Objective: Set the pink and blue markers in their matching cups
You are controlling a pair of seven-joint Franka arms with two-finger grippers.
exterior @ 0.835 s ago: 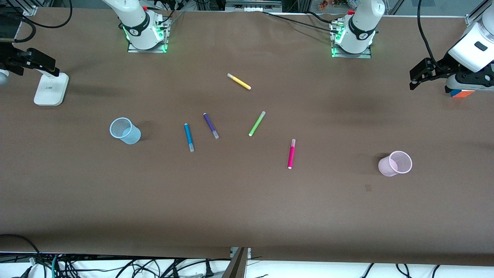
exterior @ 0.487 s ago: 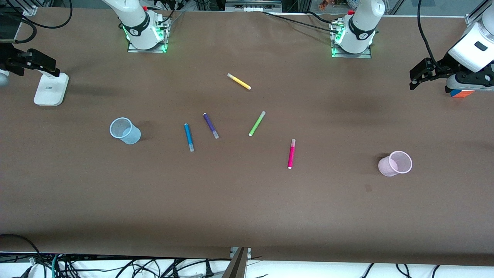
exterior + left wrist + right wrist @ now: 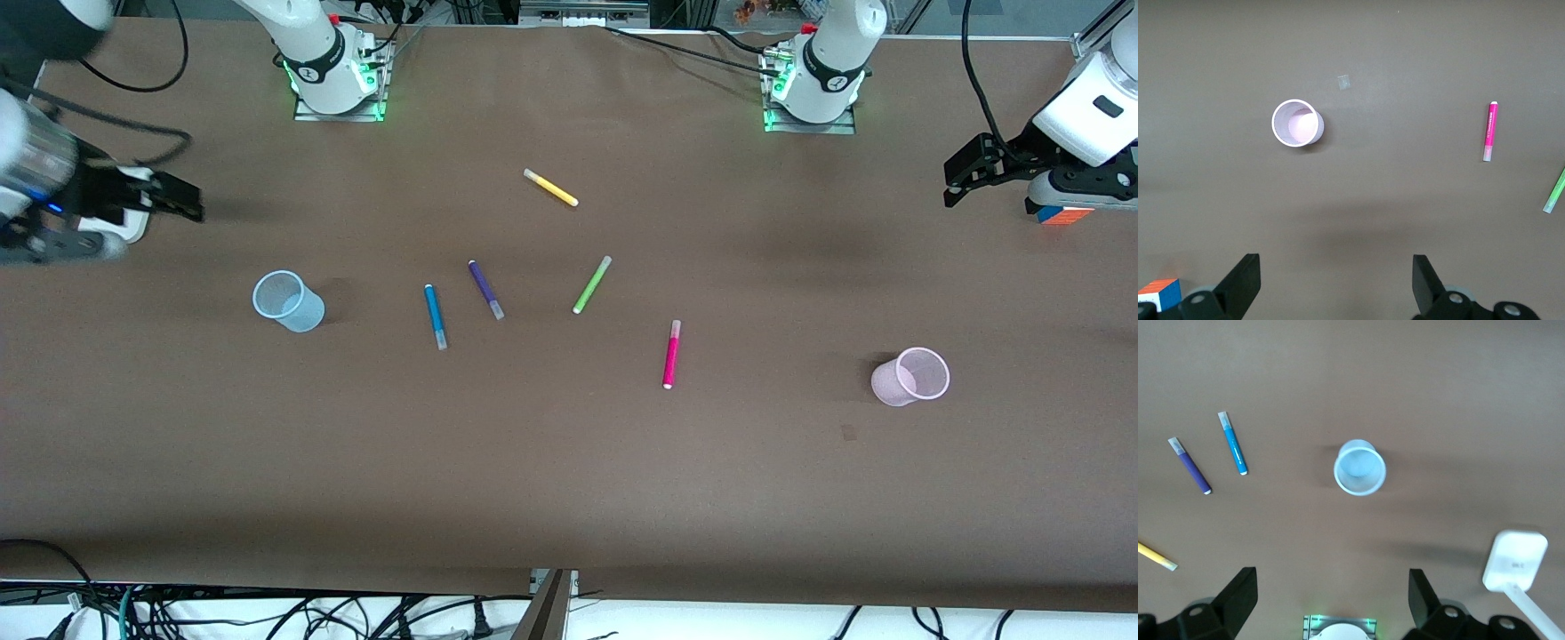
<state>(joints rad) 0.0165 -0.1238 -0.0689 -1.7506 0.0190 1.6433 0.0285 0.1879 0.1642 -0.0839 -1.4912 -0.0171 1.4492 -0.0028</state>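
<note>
Both grippers wide open, holding nothing: right gripper over right arm's table end near pale blue translucent cup, left gripper waits over left arm's end. Sky-blue marker flat beside dark purple marker; magenta-pink marker flat, well apart from pale pink translucent cup. 2 cups upright.

Colours on the brown table

Pink marker magenta with paler pink cap; blue marker sky-blue with greyish cap; purple marker dark violet, pale cap; green marker lime; yellow marker yellow, pale cap. Blue cup pale translucent blue, pink cup pale translucent pink. Cube orange and blue. White stand. Both grippers' jaws black.
</note>
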